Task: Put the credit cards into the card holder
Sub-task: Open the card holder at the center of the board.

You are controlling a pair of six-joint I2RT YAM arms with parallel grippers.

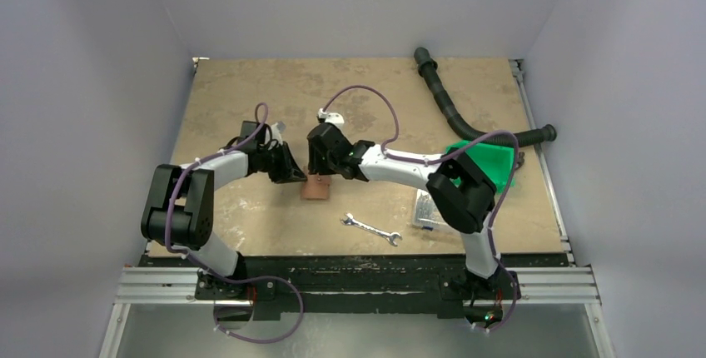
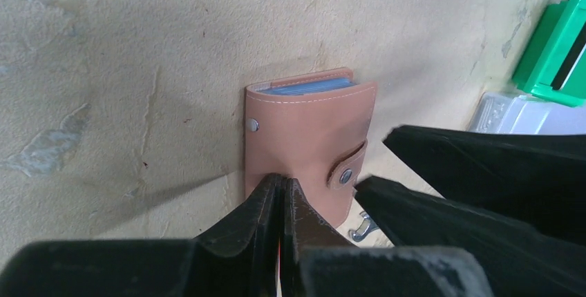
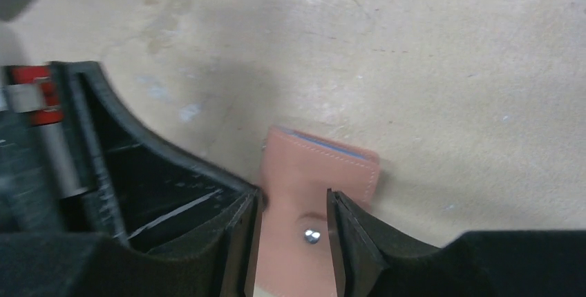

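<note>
Left gripper fingers pressed together, only a thin slit between them, tips touching the near edge of the card holder; cannot tell if anything is pinched in that slit. Right gripper fingers spread, set over the card holder from the other side, one finger at its edge, the other overlapping its face, metal stud showing in the gap between them. Cannot tell if the right fingertips press on the leather or hang just above. Card holder is folded closed, flat on the table, about mid-table between the two grippers in the top view. Snap strap is wrapped over its edge and fastened, with a second stud near the opposite corner. Credit cards sit inside the holder: only thin blue edges show along its far open side in the left wrist view, and a blue sliver along the top edge in the right wrist view. Cannot tell how many cards. Wrench lies on the table toward the near edge, apart from the holder. Green bin sits at the right side, partly behind the right arm. Clear box is just in front of the bin. Black hose lies at the far right.
</note>
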